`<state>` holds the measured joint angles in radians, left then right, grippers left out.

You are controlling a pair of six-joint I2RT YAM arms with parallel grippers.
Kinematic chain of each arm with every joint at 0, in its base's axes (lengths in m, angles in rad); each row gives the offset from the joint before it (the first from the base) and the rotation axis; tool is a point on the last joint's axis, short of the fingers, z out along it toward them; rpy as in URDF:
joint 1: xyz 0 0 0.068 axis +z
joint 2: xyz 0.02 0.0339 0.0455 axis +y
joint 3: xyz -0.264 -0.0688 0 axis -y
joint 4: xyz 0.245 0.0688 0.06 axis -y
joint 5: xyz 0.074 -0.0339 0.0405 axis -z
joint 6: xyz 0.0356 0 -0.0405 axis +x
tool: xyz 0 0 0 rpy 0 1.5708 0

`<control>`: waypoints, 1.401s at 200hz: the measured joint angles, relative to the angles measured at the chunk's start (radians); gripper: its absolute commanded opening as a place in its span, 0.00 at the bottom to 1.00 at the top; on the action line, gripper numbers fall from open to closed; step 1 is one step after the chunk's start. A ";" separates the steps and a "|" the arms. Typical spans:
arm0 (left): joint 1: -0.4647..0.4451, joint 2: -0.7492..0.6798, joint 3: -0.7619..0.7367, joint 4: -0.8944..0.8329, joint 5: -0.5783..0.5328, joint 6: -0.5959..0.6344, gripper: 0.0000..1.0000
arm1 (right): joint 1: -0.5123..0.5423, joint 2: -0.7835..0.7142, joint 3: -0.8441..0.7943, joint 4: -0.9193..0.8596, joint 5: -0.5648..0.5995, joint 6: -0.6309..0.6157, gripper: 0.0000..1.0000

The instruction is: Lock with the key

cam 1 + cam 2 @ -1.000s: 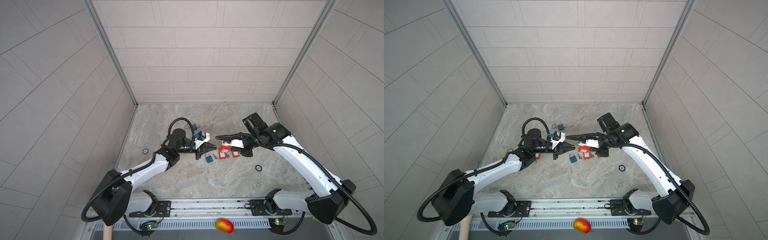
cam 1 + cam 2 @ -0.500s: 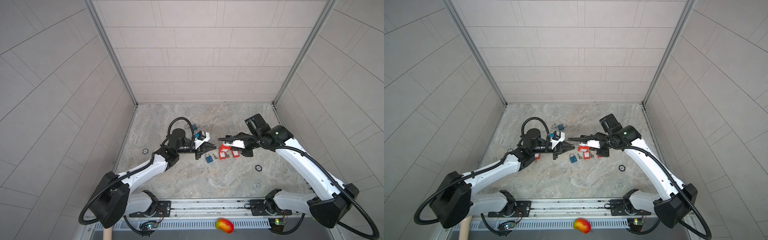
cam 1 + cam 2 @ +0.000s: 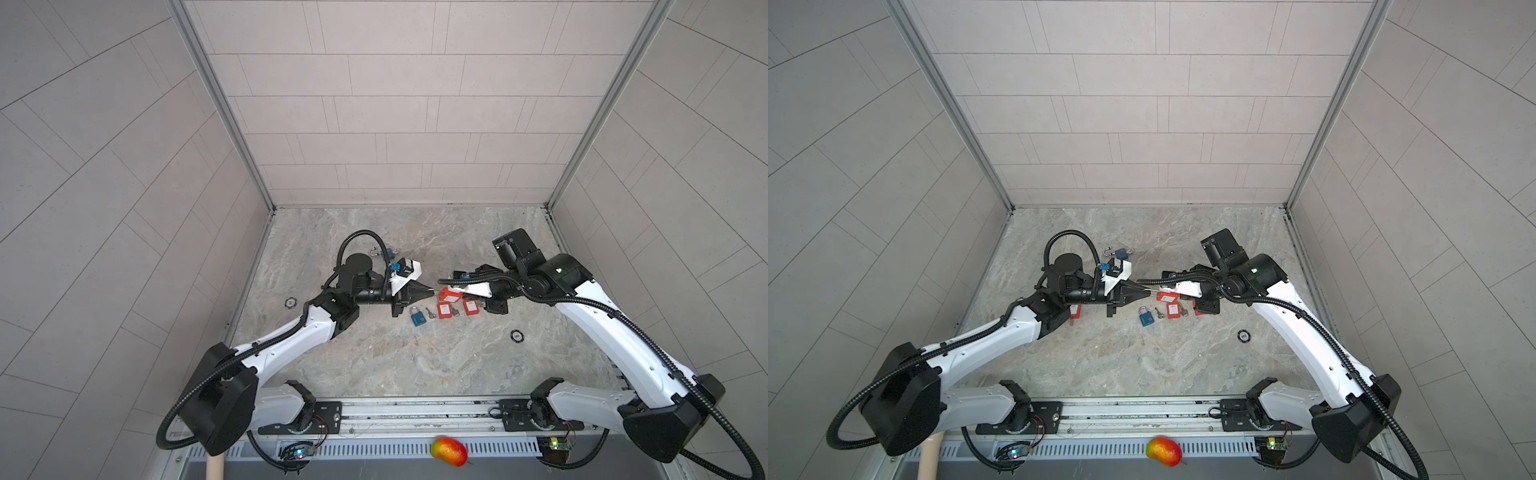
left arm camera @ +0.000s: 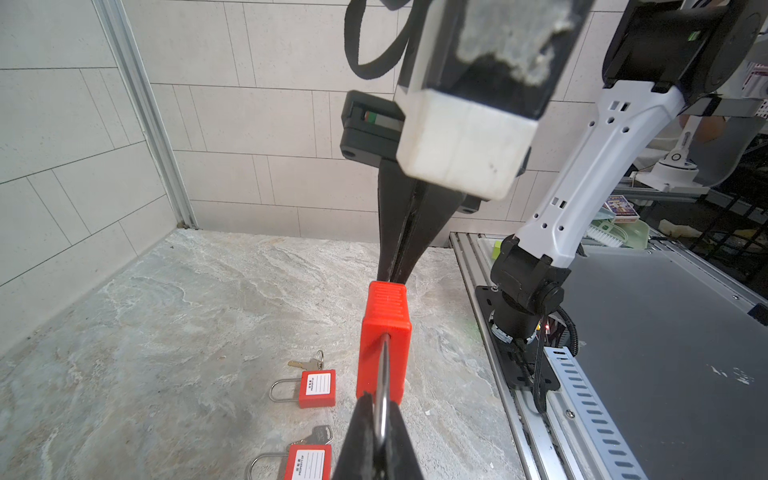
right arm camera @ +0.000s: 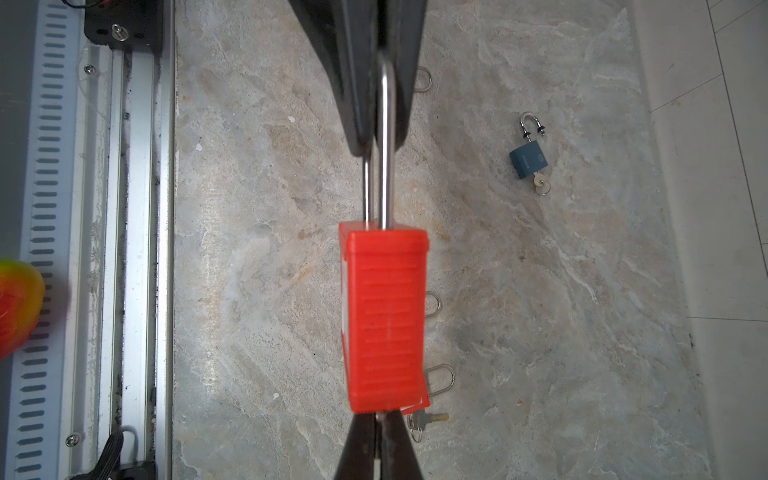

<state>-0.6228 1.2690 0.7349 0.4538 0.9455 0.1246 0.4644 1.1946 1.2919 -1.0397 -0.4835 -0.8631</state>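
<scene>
the red padlock [image 4: 384, 345] is held in the air above the worktop [image 4: 187, 332], between the two arms. the left gripper [image 4: 380, 407] has its jaws clamped on the steel shackle [image 5: 386, 178]. the right gripper [image 5: 376, 419] has its jaws pressed together at the body's keyway end, probably on the key, which is hidden. to lock well, steady the shackle, keep the key in line with the body and twist without bending. a spare red padlock [image 4: 307, 463] on the worktop has a white label reading "property of".

My top pair: high above front rail, looking down, far, whole bench [image 3: 374, 365] shared. My wrist views: close, facing each other across red padlock [image 4: 384, 332].
</scene>
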 measured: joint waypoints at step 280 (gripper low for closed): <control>-0.005 -0.002 -0.002 0.043 0.029 0.026 0.00 | -0.048 0.042 0.029 -0.082 -0.031 0.019 0.45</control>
<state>-0.6273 1.2667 0.7334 0.4965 0.9745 0.1501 0.4164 1.2366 1.3205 -1.1213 -0.5144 -0.8440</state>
